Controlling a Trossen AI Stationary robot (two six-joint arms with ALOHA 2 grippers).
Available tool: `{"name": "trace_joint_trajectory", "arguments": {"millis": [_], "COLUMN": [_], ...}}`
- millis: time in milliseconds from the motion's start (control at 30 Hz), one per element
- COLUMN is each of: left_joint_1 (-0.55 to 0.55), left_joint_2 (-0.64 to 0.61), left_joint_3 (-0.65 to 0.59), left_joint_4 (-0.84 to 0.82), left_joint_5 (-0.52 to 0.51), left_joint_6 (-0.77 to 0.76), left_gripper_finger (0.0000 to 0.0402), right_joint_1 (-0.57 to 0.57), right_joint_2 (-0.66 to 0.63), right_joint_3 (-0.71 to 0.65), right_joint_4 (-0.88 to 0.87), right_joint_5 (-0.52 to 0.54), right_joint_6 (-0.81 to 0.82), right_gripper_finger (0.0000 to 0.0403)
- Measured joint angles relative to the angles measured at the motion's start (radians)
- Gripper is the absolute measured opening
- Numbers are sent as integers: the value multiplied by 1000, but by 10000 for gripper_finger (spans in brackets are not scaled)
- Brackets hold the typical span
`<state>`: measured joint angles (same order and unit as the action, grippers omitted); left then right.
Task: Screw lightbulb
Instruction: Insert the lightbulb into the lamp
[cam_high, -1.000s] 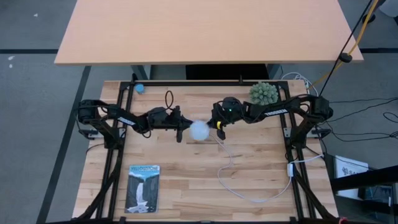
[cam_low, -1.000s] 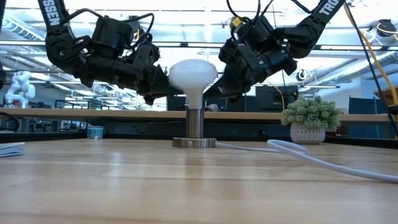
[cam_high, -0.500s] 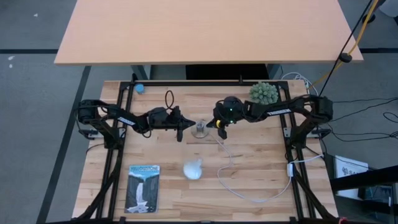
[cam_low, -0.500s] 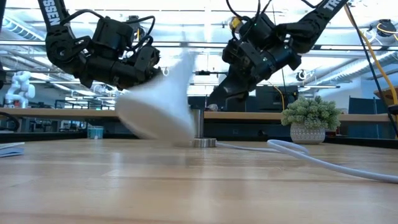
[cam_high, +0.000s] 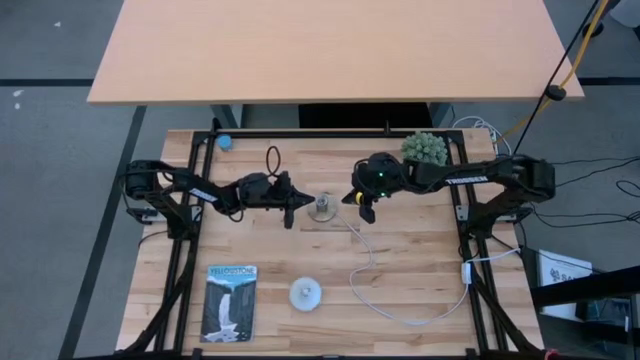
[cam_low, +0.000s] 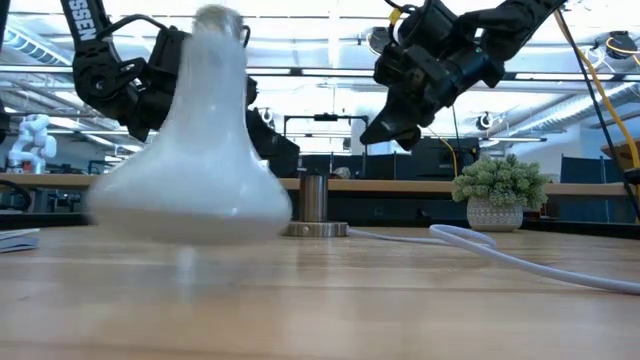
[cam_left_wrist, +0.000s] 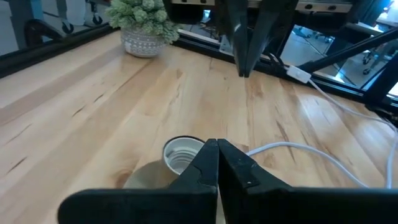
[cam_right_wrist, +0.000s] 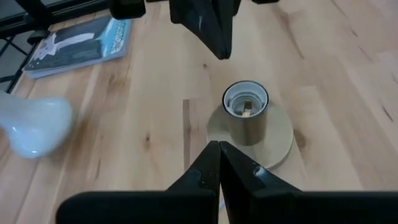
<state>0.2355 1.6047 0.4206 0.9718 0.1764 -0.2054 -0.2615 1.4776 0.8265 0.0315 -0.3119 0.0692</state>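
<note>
The white lightbulb (cam_high: 305, 294) is on the table near its front edge, just right of the blue book, and no gripper touches it. In the low view the lightbulb (cam_low: 195, 150) fills the left foreground, blurred, globe down on the wood and narrow end up. The grey socket (cam_high: 323, 208) stands empty on its round base at mid-table; its open mouth (cam_right_wrist: 245, 102) shows. My left gripper (cam_high: 297, 204) is shut just left of the socket. My right gripper (cam_high: 366, 212) is shut, raised above and to the right of the socket (cam_low: 314, 195).
A white cord (cam_high: 390, 290) loops from the socket toward the near right. A blue Yellowstone book (cam_high: 230, 302) lies at the near left. A potted plant (cam_high: 423, 149) stands at the far right, and a small blue thing (cam_high: 225, 141) at the far left.
The lightbulb stood on the socket. It has tipped off toward the near edge, fallen to the table and rolled to a spot beside the blue book. My right gripper has risen and drawn back toward the table's right edge, still shut.
</note>
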Motion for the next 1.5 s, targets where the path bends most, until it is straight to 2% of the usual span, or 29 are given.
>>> {"name": "trace_joint_trajectory", "arguments": {"millis": [500,833,1033,1333,1500], "left_joint_1": [-16,-39,-60,-107,-110], "left_joint_2": [0,0,0,0,0], "left_joint_3": [0,0,0,0,0], "left_joint_4": [9,57,79,80,81], "left_joint_5": [3,-4,-45,-257,-273], "left_joint_6": [-30,-30,-31,-72,-81], "left_gripper_finger": [0,6,68,198,239], "right_joint_1": [82,93,93,93,93], "right_joint_2": [1,2,6,61,101], "right_joint_3": [0,0,0,0,0], "right_joint_4": [10,68,66,68,69], "right_joint_5": [-5,-4,-3,0,0], "right_joint_6": [50,50,24,16,16], "right_gripper_finger": [0,0,0,0,0]}}
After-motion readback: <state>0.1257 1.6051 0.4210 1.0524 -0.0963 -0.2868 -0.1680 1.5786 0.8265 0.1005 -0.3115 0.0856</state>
